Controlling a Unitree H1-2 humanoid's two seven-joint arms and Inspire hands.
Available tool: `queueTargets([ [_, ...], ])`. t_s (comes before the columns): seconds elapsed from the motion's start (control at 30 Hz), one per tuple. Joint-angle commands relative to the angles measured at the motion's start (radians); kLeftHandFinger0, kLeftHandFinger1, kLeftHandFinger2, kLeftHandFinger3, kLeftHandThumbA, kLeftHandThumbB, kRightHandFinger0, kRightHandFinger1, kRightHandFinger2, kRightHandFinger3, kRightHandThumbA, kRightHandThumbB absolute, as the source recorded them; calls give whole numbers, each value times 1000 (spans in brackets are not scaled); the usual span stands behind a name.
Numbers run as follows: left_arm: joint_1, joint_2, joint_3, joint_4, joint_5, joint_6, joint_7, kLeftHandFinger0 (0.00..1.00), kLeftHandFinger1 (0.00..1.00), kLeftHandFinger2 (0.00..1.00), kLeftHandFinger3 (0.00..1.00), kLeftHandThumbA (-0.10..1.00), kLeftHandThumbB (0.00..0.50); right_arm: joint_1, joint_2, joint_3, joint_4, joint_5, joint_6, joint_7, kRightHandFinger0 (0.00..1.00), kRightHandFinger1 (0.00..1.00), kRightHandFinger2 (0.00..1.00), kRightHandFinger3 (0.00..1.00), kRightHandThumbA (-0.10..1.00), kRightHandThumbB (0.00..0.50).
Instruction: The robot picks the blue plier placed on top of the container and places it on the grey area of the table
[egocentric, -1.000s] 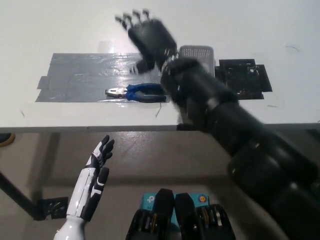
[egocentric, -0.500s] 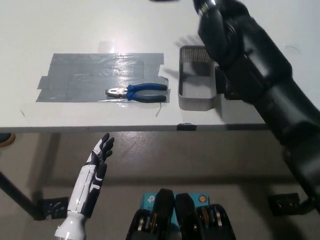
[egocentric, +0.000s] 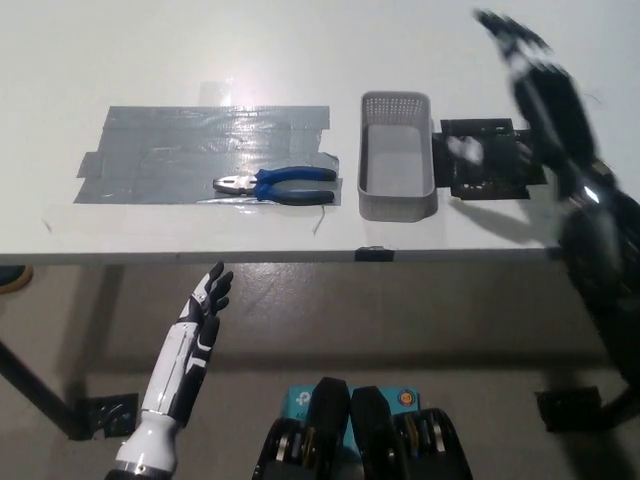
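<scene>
The blue-handled plier (egocentric: 274, 185) lies flat on the grey taped area (egocentric: 205, 154) of the white table, jaws pointing left. Just right of it stands the grey container (egocentric: 397, 155), with nothing in it. My black right hand (egocentric: 542, 82) is raised at the far right, blurred, fingers spread and holding nothing, well away from the plier. My white left hand (egocentric: 204, 304) is held level in front of the table's front edge at lower left, fingers straight and apart.
A black mesh plate (egocentric: 488, 159) lies right of the container. The table's front edge (egocentric: 300, 258) runs across the middle of the picture. A black bracket (egocentric: 100, 414) shows on the floor at lower left.
My right arm has swung from above the plier and container to the far right, uncovering the container and black plate. The plier stays on the grey tape. The left hand barely moved.
</scene>
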Motion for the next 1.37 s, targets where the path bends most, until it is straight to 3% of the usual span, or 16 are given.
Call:
queueTargets([
  [0.0, -96, -12, 28, -10, -11, -35, 31, 1000, 1000, 1000, 1000, 1000, 28, 259, -244, -447, -919, 604, 142, 65, 1000, 1000, 1000, 1000, 1000, 211],
  [0.07, -83, -16, 23, -8, -12, -35, 28, 1000, 1000, 1000, 1000, 1000, 33, 329, -207, -418, -951, 650, 115, 32, 1000, 1000, 1000, 1000, 1000, 197],
  [0.17, -59, -19, 20, -9, -20, -45, 25, 1000, 1000, 1000, 1000, 1000, 38, 414, -114, -328, -970, 627, 77, 5, 1000, 1000, 1000, 1000, 993, 232],
  [0.27, -26, -17, 20, -18, -14, -54, 28, 1000, 1000, 1000, 1000, 1000, 29, 500, -8, -223, -950, 549, 49, 10, 1000, 1000, 1000, 1000, 1000, 232],
  [0.33, -9, -17, 22, -22, -23, -54, 25, 1000, 1000, 1000, 1000, 1000, 28, 549, 55, -136, -860, 520, 8, 37, 1000, 1000, 1000, 1000, 989, 180],
  [0.4, 19, -19, 19, -32, -21, -55, 26, 1000, 1000, 1000, 1000, 1000, 34, 581, 112, -101, -762, 515, -26, 44, 1000, 1000, 1000, 1000, 978, 209],
  [0.5, 60, -17, 11, -39, -24, -67, 16, 1000, 1000, 1000, 1000, 1000, 29, 637, 168, -80, -656, 543, -90, 57, 1000, 1000, 1000, 1000, 935, 183],
  [0.53, 71, -16, 9, -40, -22, -73, 15, 1000, 1000, 1000, 1000, 1000, 32, 658, 192, -70, -602, 561, -106, 73, 1000, 1000, 1000, 1000, 902, 153],
  [0.7, 111, -2, 26, -68, -41, -61, 9, 1000, 1000, 1000, 1000, 1000, 43, 688, 227, -75, -424, 596, -139, 144, 1000, 1000, 1000, 1000, 883, 150],
  [0.83, 106, 2, 39, -63, -48, -56, 8, 1000, 1000, 1000, 1000, 1000, 93, 671, 236, -88, -399, 630, -119, 180, 1000, 1000, 1000, 1000, 881, 86],
  [1.33, 102, 7, 52, -51, -26, -67, 14, 1000, 1000, 1000, 1000, 1000, 81, 677, 247, -84, -397, 608, -91, 224, 1000, 1000, 1000, 1000, 837, 119],
])
